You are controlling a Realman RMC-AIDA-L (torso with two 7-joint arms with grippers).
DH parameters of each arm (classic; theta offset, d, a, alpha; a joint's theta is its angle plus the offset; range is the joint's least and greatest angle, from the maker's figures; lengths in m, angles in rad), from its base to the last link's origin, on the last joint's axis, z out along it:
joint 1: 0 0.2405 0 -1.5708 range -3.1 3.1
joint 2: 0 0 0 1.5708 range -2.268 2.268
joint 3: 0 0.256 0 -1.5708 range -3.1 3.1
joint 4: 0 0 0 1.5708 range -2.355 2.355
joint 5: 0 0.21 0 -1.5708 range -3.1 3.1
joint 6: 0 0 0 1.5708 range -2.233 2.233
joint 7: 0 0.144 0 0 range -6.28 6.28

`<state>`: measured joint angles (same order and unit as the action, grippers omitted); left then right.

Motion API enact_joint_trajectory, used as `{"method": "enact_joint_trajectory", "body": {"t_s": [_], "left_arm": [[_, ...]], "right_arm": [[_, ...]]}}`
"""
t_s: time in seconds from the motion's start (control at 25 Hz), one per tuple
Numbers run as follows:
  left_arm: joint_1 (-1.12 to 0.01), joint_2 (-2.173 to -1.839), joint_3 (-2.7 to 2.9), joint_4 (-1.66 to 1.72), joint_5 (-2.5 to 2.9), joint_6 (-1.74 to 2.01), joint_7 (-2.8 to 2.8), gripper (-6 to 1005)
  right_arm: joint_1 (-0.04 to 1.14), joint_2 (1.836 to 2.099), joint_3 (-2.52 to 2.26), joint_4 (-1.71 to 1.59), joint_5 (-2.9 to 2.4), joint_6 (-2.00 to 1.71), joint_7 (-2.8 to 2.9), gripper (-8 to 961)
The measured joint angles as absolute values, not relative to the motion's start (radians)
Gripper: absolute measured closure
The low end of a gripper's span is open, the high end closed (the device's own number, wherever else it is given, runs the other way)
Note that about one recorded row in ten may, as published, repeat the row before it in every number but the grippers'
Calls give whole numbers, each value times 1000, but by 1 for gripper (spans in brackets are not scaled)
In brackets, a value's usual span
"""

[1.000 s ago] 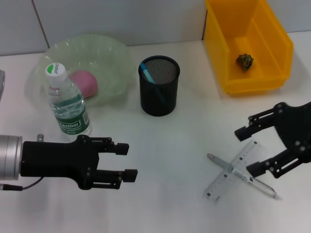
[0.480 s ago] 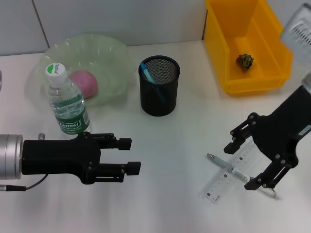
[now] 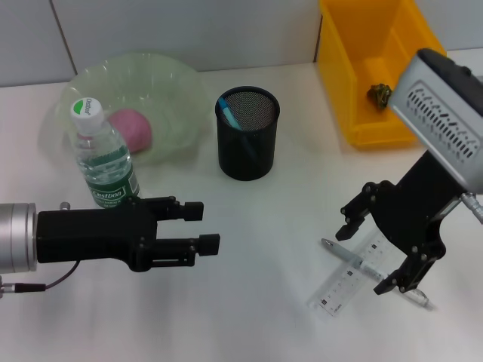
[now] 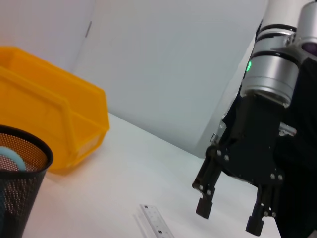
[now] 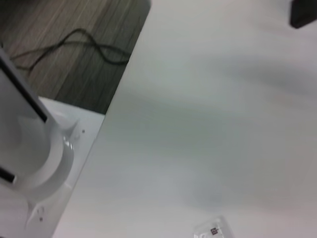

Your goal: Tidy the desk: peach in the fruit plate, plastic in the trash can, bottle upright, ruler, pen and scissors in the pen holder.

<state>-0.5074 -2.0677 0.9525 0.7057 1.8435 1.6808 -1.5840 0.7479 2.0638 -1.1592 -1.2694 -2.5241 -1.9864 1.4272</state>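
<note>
Bright even light, soft shadows

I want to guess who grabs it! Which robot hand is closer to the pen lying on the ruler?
The right gripper. It hangs open just above the pen and ruler. The left gripper is far across the table, beside the bottle.

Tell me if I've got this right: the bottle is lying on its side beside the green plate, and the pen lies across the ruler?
Not quite. The head view shows the bottle standing upright beside the green plate. The pen does lie across the ruler.
</note>
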Motion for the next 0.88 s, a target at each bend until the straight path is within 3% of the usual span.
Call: {"method": "enact_joint_trajectory", "body": {"t_s": [0.88], "left_arm": [[-501,-2069,952,671,1817,1673,-1585,298]], "right_arm": [[743,2079,-1422,-1248,-2581,-1839,1408,155]]}}
